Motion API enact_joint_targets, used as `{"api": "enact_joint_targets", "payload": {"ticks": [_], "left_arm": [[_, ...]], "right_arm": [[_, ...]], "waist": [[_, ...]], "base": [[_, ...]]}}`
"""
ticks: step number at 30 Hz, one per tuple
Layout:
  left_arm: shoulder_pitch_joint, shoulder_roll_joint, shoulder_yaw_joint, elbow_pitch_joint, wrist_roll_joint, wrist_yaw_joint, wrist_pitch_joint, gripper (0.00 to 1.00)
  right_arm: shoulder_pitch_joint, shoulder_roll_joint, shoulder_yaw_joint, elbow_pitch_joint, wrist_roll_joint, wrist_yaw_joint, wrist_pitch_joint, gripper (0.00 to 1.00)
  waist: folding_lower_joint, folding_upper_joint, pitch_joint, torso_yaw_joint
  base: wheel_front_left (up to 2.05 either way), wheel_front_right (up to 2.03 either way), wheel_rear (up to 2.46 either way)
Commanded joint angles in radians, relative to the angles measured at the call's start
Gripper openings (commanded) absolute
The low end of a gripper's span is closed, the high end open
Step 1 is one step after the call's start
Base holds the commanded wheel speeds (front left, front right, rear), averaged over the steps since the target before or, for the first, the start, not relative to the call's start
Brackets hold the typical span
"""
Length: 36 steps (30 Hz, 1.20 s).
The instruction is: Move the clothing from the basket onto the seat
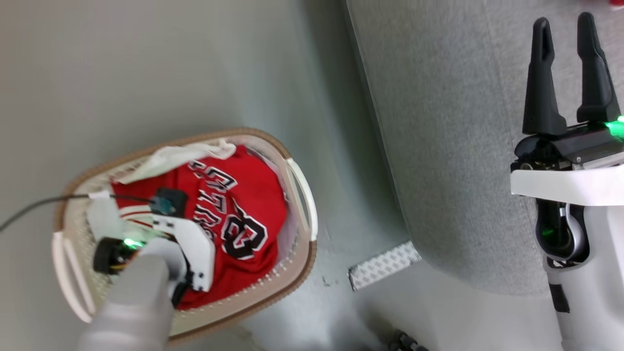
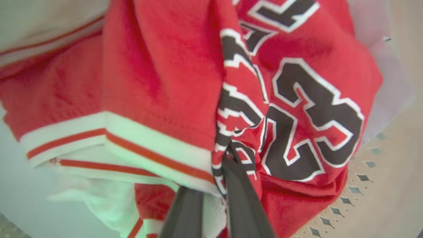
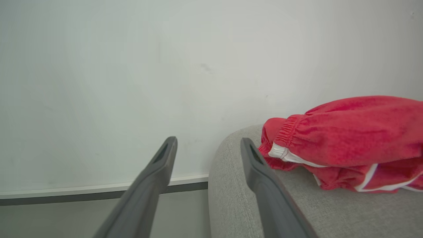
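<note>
The cream basket (image 1: 308,261) with a tan rim stands on the floor at the lower left. Inside lies the clothing (image 1: 253,195), a red jersey with black-and-white numerals. My left arm (image 1: 146,287) reaches down into the basket. In the left wrist view my left gripper (image 2: 225,155) is shut on a bunched fold of the jersey (image 2: 158,76) beside its white striped trim, over the perforated basket wall (image 2: 380,185). My right gripper (image 1: 564,29) hovers open over the grey seat (image 1: 453,146). Between its fingers (image 3: 208,142) is nothing. Red shorts (image 3: 347,138) lie on the seat (image 3: 238,205).
A white cloth (image 1: 170,158) lies against the basket's far rim. A thin dark cable (image 1: 39,207) runs off to the left. A patterned white strip (image 1: 385,265) lies on the floor by the seat's corner. A pale wall with a baseboard (image 3: 99,191) rises behind the seat.
</note>
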Motion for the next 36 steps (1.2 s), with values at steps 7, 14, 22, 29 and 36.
{"api": "enact_joint_targets", "payload": {"ticks": [7, 14, 22, 29, 36], "left_arm": [[0.086, -0.072, -0.057, -0.026, -0.061, -0.008, -0.106, 0.0], [0.202, -0.093, -0.207, -0.168, -0.211, -0.008, -0.167, 0.0], [0.255, -0.091, -0.379, -0.324, -0.354, -0.007, -0.211, 0.0], [0.255, -0.062, -0.432, -0.431, -0.428, -0.007, -0.247, 0.0], [0.226, -0.022, -0.417, -0.541, -0.446, -0.005, -0.254, 0.0]], "right_arm": [[0.069, -0.066, -0.034, 0.027, -0.023, -0.002, -0.003, 1.0], [0.15, -0.118, -0.045, 0.063, -0.028, -0.002, -0.003, 1.0], [0.247, -0.16, -0.051, 0.099, -0.024, -0.002, -0.003, 1.0], [0.327, -0.168, -0.051, 0.12, -0.013, -0.002, -0.003, 1.0], [0.414, -0.142, -0.022, 0.143, 0.003, -0.002, -0.003, 1.0]], "waist": [[0.0, 0.0, -0.216, 0.091], [0.0, 0.0, -0.419, 0.168], [0.0, 0.0, -0.613, 0.244], [0.0, 0.0, -0.731, 0.29], [0.0, 0.0, -0.802, 0.327]], "base": [[0.0, 0.0, 0.0], [0.0, 0.0, 0.0], [0.0, 0.0, 0.0], [0.0, 0.0, 0.0], [0.0, 0.0, 0.0]]}}
